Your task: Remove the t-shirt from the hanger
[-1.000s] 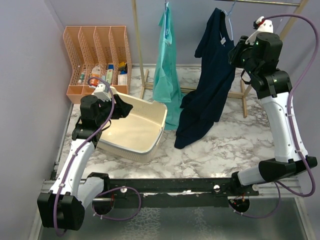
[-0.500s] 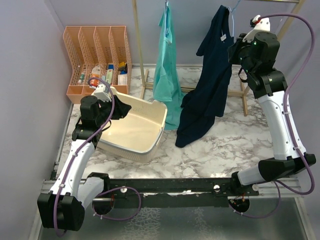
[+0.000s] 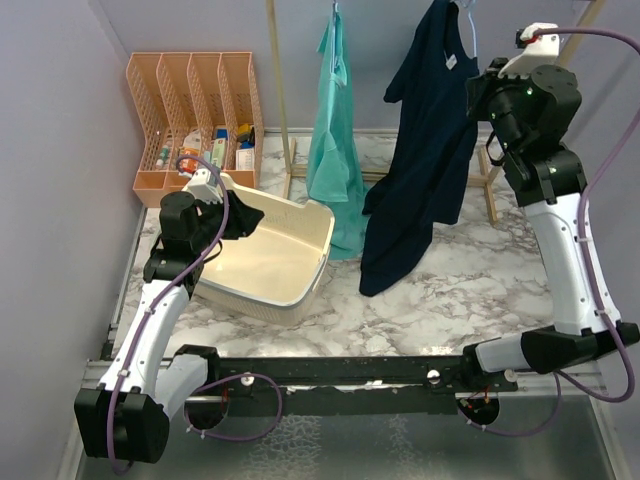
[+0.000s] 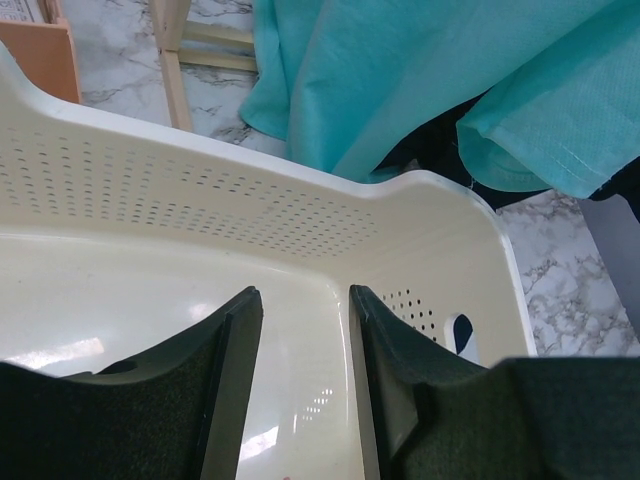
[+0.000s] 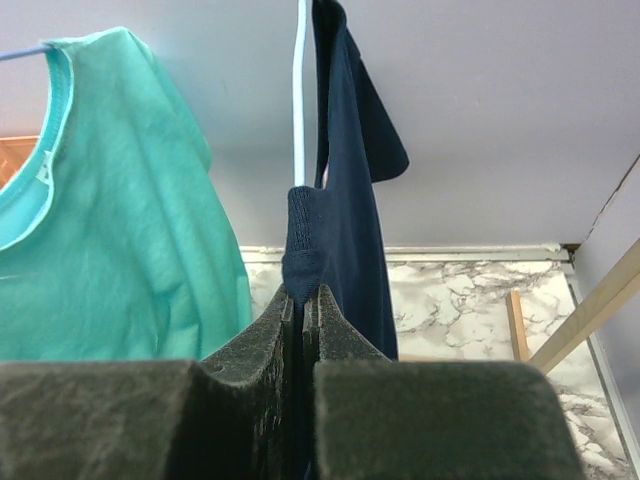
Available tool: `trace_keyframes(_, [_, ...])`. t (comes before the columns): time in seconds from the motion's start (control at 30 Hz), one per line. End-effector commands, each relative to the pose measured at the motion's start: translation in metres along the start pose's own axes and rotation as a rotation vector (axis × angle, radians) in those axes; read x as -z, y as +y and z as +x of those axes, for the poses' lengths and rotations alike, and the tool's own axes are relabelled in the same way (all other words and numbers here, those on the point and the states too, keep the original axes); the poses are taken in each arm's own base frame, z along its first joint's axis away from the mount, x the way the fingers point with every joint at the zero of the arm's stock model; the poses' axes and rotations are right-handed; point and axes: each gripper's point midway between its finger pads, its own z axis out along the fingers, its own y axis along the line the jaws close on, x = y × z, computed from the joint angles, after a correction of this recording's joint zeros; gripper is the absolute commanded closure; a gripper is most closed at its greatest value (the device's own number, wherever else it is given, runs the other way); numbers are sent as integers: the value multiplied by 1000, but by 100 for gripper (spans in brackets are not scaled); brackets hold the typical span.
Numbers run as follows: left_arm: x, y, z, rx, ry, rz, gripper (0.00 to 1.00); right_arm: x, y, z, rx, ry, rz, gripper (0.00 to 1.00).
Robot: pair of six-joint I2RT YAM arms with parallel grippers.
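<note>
Looking down from above: finding the navy t-shirt (image 3: 420, 150) hanging high at the back right of a wooden rack (image 3: 275, 90), just beside a teal shirt (image 3: 335, 150), and trailing its lower hem toward the marble table (image 3: 470, 290), without being able to tell whether it touches. Noting the right gripper (image 3: 487, 95) raised to shoulder height against the garment's right edge. Noting the left gripper (image 3: 245, 215) hovering low over a cream basket (image 3: 262, 305), well apart from the navy cloth.

Looking through the left wrist: seeing the fingers (image 4: 235, 340) spread with nothing between them, pointing into the basket, with teal cloth draping beyond its far rim.

Looking through the right wrist: seeing the jaws pressed together, pinching a small folded edge of navy fabric just beside the pale hanger (image 5: 299, 100), which rises straight above, with a short sleeve flaring to the right.

Judging the handling: expecting something light, soft and limp, not fragile, but stretching under a pull and likely snagging where the neck opening wraps the hanger's arm. Favouring a hold at the shoulder or collar close to the hanger rather than down at the hem.

Describing the look: plain, matte, very dark blue, short-sleeved, carrying a small pale label at the neck, and hanging skewed.
</note>
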Motion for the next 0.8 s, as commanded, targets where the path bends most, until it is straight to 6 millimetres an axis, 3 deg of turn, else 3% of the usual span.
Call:
trace_keyframes(0.0, [3,-12,-7,-31,-28,52,54,41,1,-71,-10,-233,-29,99])
trace_keyframes(0.17, [3,-19,-10,-40,-30,90,45,62,2,-68,-17,-209,-51,99])
trace_keyframes(0.33, [4,-50,-31,-87,-73,234,32,90,12,-34,-28,-84,-131,99])
trace_keyframes(0.5, [15,-104,-73,-121,-129,463,25,141,24,-5,-36,0,-250,99])
trace_keyframes(0.63, [43,-159,-113,-214,-253,668,22,187,34,0,-38,-8,-347,99])
trace_keyframes(0.77, [74,-210,-141,-369,-354,859,17,227,44,1,-40,-11,-441,99])
